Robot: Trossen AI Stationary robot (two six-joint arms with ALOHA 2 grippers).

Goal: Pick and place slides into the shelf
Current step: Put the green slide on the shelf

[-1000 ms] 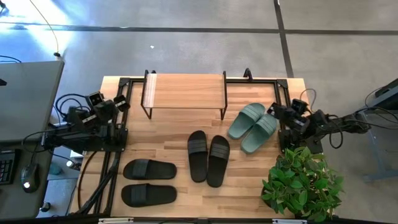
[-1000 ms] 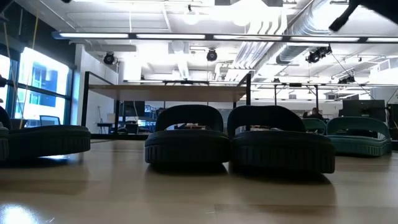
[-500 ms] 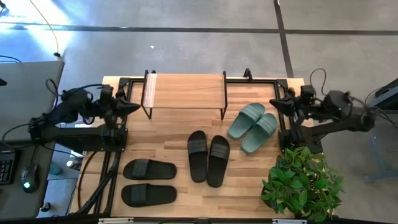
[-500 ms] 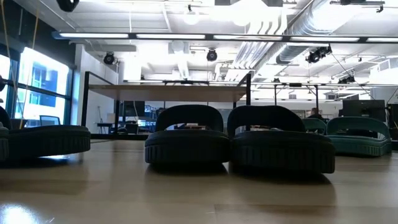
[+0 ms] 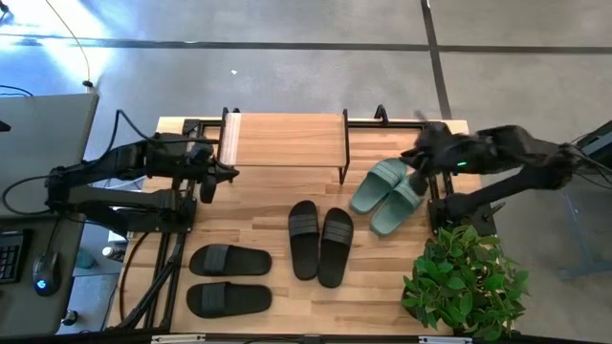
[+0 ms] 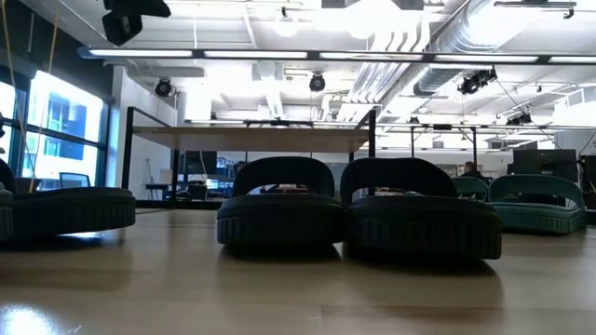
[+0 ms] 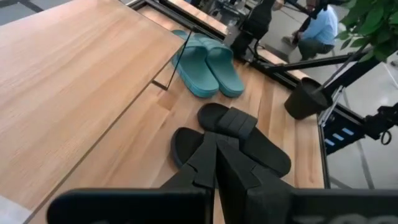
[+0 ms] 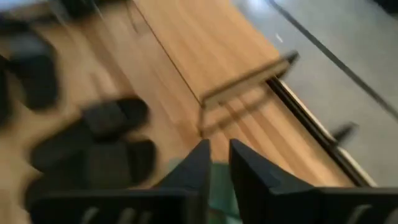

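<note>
The shelf stands at the table's far middle, and its wooden top board is bare. The sage-green pair lies right of it. One black pair lies in the middle and another black pair at the near left, all soles down. My left gripper hangs shut in the air by the shelf's left end. My right gripper hovers over the green pair's far end, with a narrow gap between its fingers.
A potted plant fills the near right corner, close under the right arm. Black frame rails run along the left edge. Bare tabletop lies between the shelf and the black pairs.
Both arms have unfolded from their rest poses at the table's sides and reached inward. The left gripper has swung right toward the shelf's left end. The right gripper has swung left over the green pair. No slide has moved.
</note>
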